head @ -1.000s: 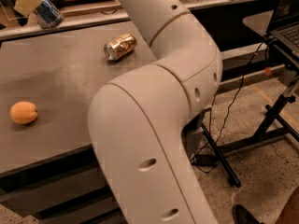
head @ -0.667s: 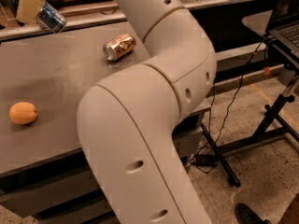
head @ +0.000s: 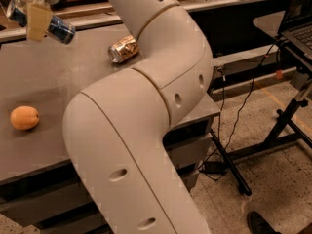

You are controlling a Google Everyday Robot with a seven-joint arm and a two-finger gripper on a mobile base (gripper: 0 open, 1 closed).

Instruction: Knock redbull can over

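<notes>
Robot arm [head: 146, 130]: white, fills the centre of the view.
Table [head: 58, 82]: grey, matte; open surface between items; right edge meets speckled floor [head: 273, 179].
Redbull can [head: 61, 29]: blue-silver, tilted steeply at the far left edge; no lettering legible.
Gripper [head: 38, 23]: across the can's middle; it grips the can.
Gold can [head: 123, 48]: dented, on its side.
Orange fruit [head: 24, 117]: near the left edge.

Cream gripper [head: 38, 28] at top left — blue-silver redbull can [head: 61, 29], gold can [head: 123, 49].
</notes>
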